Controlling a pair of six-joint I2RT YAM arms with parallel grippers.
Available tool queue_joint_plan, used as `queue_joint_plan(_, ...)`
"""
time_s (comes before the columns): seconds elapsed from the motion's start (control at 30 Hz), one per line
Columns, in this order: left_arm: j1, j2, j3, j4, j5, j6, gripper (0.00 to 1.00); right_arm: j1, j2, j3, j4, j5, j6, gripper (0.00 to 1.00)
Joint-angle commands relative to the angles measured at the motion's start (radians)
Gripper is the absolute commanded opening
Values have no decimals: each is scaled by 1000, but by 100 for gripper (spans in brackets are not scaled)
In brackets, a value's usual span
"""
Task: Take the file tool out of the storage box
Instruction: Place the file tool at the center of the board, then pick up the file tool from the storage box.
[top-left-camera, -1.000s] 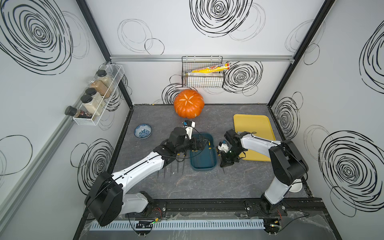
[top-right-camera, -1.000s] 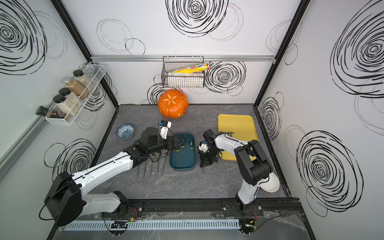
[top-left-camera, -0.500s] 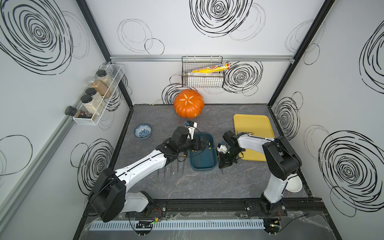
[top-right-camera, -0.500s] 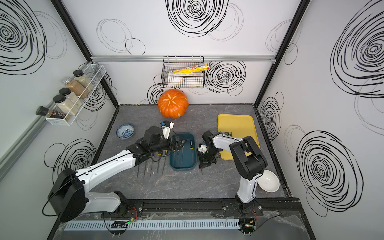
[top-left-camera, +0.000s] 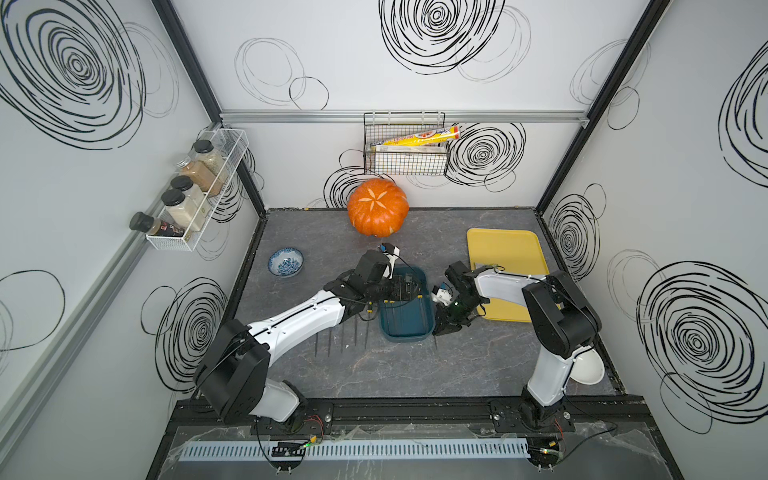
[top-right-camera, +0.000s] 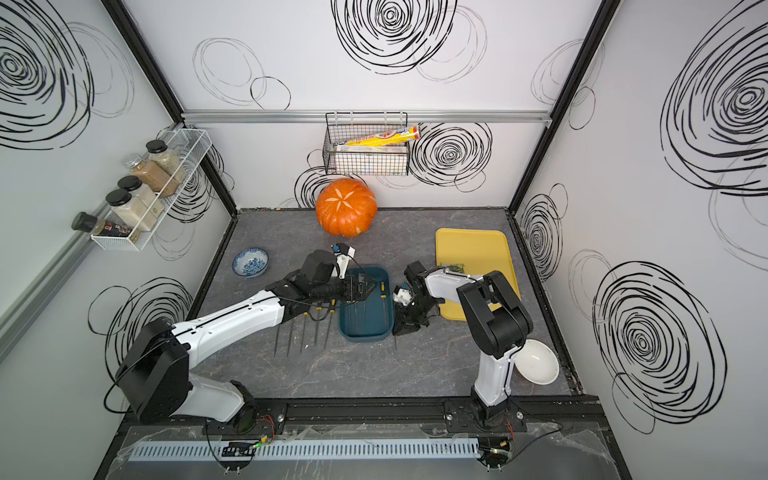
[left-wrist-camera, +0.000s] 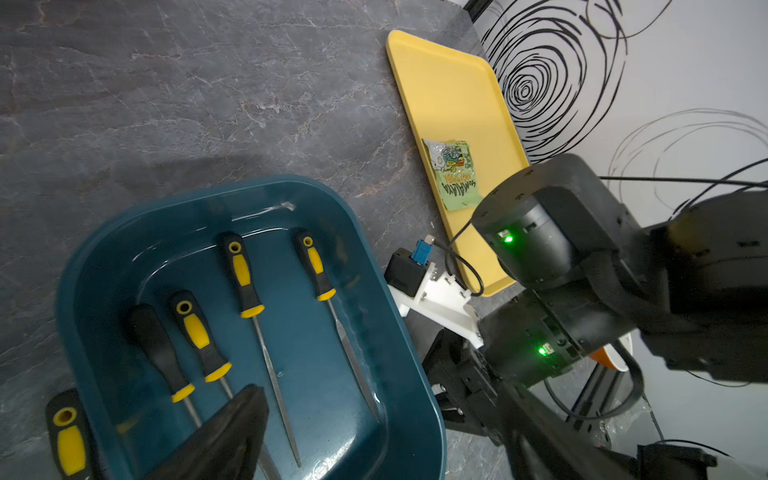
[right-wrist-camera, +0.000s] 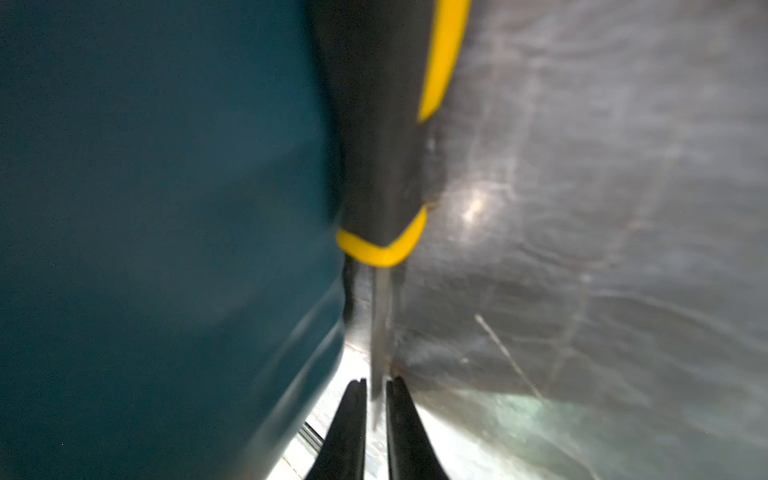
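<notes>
From both top views I count five laid-out files (top-left-camera: 343, 336) beside the mid-table storage box (top-left-camera: 405, 337), with the left gripper (top-left-camera: 407, 289) above it; the left wrist view shows its jaws wide and empty, poised over four boxed files (left-wrist-camera: 243, 274); the right wrist view shows the right gripper (right-wrist-camera: 377, 399) barely parted round the blade of the file tool (right-wrist-camera: 374, 145), which lies outside against the box wall, gripped or not I cannot tell.

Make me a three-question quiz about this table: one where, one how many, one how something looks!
1. Where is the green packet? A on the yellow tray B on the wall C in a drawer
2. How many file tools lie inside the storage box? A one B nine C four
3. The pumpkin is: A cut in half B whole, a flower carved on top C squashed
Answers: 1 A, it lies on the tray; 2 C, four handles show in the left wrist view; 3 B, petal cuts mark its round top.
</notes>
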Motion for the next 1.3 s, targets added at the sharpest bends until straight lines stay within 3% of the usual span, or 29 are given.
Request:
queue_joint_plan(0.0, -21, 32, 58, -65, -72, 29, 91, 1, 29, -9, 14, 85, -13, 16)
queue_joint_plan(0.13, -29, 87, 91, -115, -91, 35, 84, 2, 15, -10, 14, 95, -19, 15)
queue_joint_plan(0.3, -48, 175, 151, -197, -204, 42, 71, 2, -83, -12, 28, 117, -10, 17)
queue_joint_plan(0.53, -43, 301, 220, -211, -263, 43, 62, 2, -215, -33, 58, 144, 1, 18)
queue_joint_plan(0.63, -16, 362, 255, -206, -245, 48, 52, 2, -310, -63, 83, 219, 35, 18)
queue_joint_plan(0.93, 3, 545, 407, -264, -290, 75, 48, 2, -640, -143, 119, 278, 63, 19)
queue_joint_plan(1.03, 3, 599, 467, -298, -306, 75, 43, 2, -689, -149, 116, 256, 55, 19)
queue_joint_plan(1.17, 3, 650, 507, -333, -331, 73, 28, 2, -719, -178, 121, 248, 40, 19)
queue_joint_plan(1.27, 1, 655, 507, -343, -354, 66, 24, 2, -723, -185, 122, 248, 29, 19)
